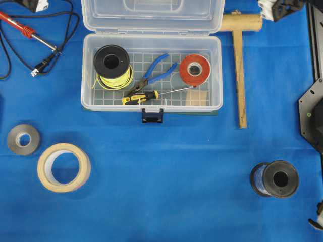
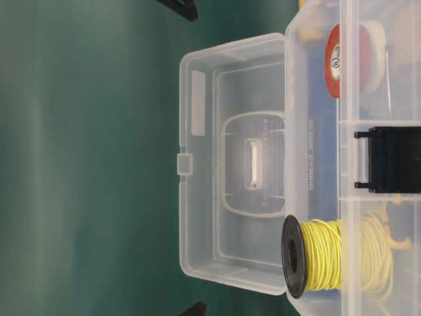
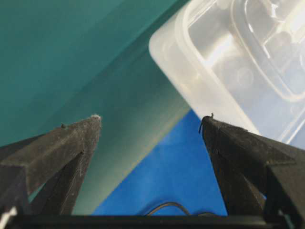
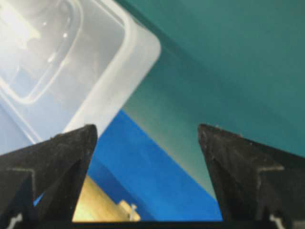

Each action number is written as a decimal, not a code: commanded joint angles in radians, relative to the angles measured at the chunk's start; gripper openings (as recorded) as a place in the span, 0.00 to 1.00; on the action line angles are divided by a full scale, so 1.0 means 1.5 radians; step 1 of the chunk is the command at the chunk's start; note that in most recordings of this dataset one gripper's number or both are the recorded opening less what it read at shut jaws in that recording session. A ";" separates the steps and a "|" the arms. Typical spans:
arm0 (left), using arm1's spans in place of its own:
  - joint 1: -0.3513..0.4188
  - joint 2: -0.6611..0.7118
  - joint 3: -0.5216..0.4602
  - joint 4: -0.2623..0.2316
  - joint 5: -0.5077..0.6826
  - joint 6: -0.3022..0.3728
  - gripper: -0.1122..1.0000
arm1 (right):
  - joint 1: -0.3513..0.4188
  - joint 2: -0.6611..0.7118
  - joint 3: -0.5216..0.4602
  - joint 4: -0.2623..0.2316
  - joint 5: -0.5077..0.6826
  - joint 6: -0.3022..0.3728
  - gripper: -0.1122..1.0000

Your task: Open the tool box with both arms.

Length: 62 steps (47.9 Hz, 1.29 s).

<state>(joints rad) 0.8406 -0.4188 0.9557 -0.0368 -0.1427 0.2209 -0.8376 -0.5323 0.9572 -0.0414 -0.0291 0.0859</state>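
Note:
The clear tool box [image 1: 86,70] stands open at the table's back middle. Its lid [image 1: 151,15] lies flipped back behind it, and its dark latch [image 1: 152,115] hangs at the front. Inside are a yellow wire spool [image 1: 112,65], blue pliers [image 1: 156,73], a screwdriver [image 1: 141,97] and red tape [image 1: 195,69]. My left gripper [image 3: 151,119] is open and empty, beside the lid's corner [image 3: 228,57]. My right gripper [image 4: 147,128] is open and empty, beside the lid's other corner [image 4: 71,57]. Both barely show at the overhead view's top corners.
A soldering iron [image 1: 25,30] with its cable lies back left. A wooden mallet [image 1: 239,65] lies right of the box. A grey tape roll [image 1: 23,139] and a masking tape roll [image 1: 64,167] sit front left. A black spool [image 1: 275,178] sits front right.

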 commanded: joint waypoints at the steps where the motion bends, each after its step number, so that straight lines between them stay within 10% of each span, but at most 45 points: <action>1: 0.002 -0.021 0.003 0.000 -0.003 -0.002 0.91 | -0.003 -0.027 0.001 0.001 0.005 0.001 0.86; 19: -0.031 -0.026 0.006 0.001 -0.003 -0.033 0.91 | 0.027 -0.026 0.001 0.001 -0.006 0.006 0.86; 62: -0.470 -0.159 0.095 -0.003 0.012 -0.082 0.91 | 0.483 -0.028 0.017 0.005 0.035 0.010 0.86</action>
<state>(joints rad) 0.1549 -0.6519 1.1091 -0.0383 -0.1212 0.1043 -0.1488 -0.5691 0.9925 -0.0368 0.0153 0.0997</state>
